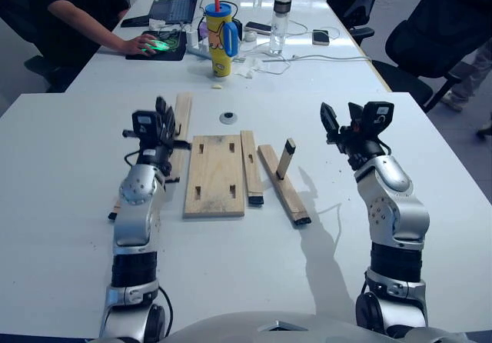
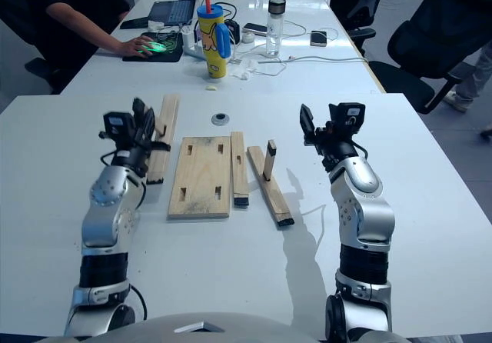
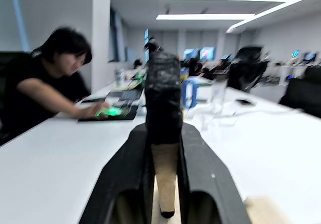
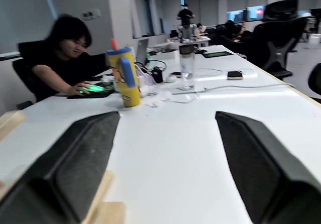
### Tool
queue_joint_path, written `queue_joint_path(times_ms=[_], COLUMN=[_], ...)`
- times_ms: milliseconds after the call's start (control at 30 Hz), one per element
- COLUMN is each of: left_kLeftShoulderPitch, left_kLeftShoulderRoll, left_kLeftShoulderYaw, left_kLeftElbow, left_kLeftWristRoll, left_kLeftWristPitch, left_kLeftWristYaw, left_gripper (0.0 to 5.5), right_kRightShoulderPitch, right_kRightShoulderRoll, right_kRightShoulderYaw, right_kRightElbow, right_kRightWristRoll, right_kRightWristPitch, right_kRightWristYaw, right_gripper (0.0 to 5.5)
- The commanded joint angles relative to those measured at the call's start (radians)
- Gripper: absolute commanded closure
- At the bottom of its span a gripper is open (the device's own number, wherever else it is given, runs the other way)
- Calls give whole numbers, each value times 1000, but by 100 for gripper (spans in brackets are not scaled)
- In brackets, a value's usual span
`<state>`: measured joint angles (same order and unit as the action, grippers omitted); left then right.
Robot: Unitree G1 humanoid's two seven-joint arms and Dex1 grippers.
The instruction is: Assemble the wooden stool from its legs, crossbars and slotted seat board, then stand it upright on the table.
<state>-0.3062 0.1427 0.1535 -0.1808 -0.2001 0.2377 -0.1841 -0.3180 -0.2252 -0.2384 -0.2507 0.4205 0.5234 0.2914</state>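
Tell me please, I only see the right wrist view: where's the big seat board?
Observer: The seat board lies flat on the table, between both arms.
Operator: Is anything standing up?
Observer: Yes, a short wooden piece stands upright on a long piece right of the board.
Operator: What's my left gripper doing?
Observer: The left gripper looks closed around a wooden stick.

An upright crossbar (image 1: 285, 158) stands between the right gripper (image 1: 342, 120) and seat board (image 1: 214, 175).
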Motion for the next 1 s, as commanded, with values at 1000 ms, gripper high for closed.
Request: queue_joint_path(times_ms=[1000], left_kLeftShoulderPitch=[-332], left_kLeftShoulderRoll=[244], left_kLeftShoulderYaw=[168], left_kLeftElbow=[92], left_kLeftWristRoll=[-1193], left_kLeftWristPitch=[775], left_kLeftWristYaw=[-360], left_gripper=[509], right_kRightShoulderPitch=[-178], right_kRightShoulderRoll=[-119], right_kRightShoulderYaw=[-113], right_kRightElbow=[24], right_kRightWristRoll=[1167], right_kRightWristPitch=[444], right_kRightWristYaw=[61], right_gripper=[142])
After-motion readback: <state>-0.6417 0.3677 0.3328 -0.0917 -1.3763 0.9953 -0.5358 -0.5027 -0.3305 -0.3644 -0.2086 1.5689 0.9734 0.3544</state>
